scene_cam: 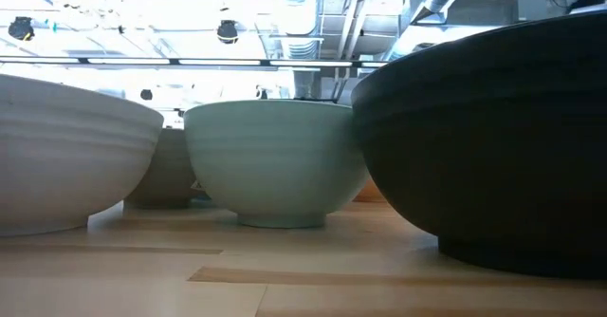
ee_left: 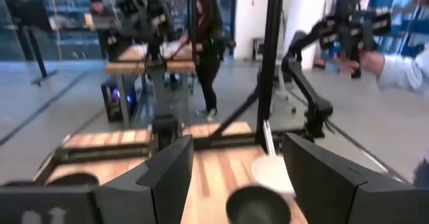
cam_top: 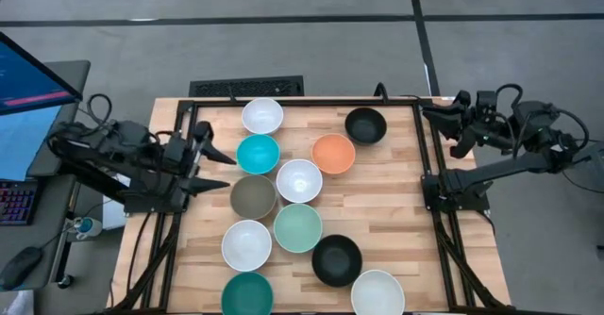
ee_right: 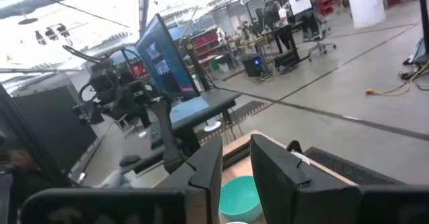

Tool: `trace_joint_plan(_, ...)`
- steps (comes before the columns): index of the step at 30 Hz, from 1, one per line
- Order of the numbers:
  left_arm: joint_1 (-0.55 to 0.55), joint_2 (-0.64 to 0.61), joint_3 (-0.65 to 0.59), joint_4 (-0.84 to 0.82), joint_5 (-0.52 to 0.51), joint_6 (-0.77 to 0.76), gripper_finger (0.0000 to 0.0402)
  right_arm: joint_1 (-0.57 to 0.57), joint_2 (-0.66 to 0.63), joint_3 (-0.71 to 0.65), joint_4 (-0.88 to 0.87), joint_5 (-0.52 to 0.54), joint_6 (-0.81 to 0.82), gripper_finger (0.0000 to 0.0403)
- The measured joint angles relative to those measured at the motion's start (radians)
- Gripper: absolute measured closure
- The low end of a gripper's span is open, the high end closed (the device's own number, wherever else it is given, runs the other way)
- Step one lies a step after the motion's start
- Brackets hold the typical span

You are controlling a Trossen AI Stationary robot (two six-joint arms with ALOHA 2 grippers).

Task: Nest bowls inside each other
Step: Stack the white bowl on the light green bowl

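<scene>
Four white bowls, two black bowls, one turquoise, one orange, one grey-taupe, one mint green, one dark teal.

The table is evenly lit from above, and only soft, short shadows are cast beside the bowls. In the low view, ceiling lights are blown out to white glare and the near black bowl is rendered dark and soft. Motion blur is seen in the left wrist view.

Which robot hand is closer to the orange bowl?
The right one, though only slightly. The right gripper sits at the table's right edge, across from the orange bowl. The left gripper is at the left edge, with the turquoise bowl and a white bowl in between.
</scene>
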Motion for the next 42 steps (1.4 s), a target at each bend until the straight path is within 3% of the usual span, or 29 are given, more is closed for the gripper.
trace_joint_plan(7, 0.000, 0.083, 0.000, 0.157, -0.015, -0.052, 0.0180, 0.000, -0.002, -0.001, 0.021, 0.000, -0.076, 0.0300)
trace_joint_plan(12, 0.001, 0.151, 0.000, 0.281, -0.116, -0.086, 0.0180, 0.000, 0.005, -0.001, 0.073, 0.000, -0.078, 0.0300)
trace_joint_plan(17, 0.020, 0.215, 0.000, 0.449, -0.218, 0.023, 0.0180, -0.001, 0.005, -0.001, 0.075, 0.082, -0.079, 0.0300)
trace_joint_plan(22, 0.019, 0.260, 0.000, 0.544, -0.325, 0.121, 0.0180, 0.000, 0.006, -0.001, 0.070, 0.094, -0.079, 0.0300)
trace_joint_plan(28, 0.014, 0.262, 0.000, 0.572, -0.341, 0.021, 0.0180, 0.000, 0.006, -0.001, 0.060, 0.096, -0.079, 0.0300)
trace_joint_plan(33, 0.015, 0.254, 0.000, 0.567, -0.375, 0.063, 0.0180, 0.000, 0.006, -0.001, 0.033, 0.098, -0.079, 0.0300)
trace_joint_plan(39, 0.015, 0.255, 0.000, 0.574, -0.292, -0.048, 0.0180, 0.000, 0.006, -0.001, 0.026, 0.098, -0.078, 0.0300)
trace_joint_plan(42, 0.014, 0.255, 0.000, 0.571, -0.306, -0.102, 0.0180, 0.000, 0.006, -0.001, 0.026, 0.098, -0.065, 0.0300)
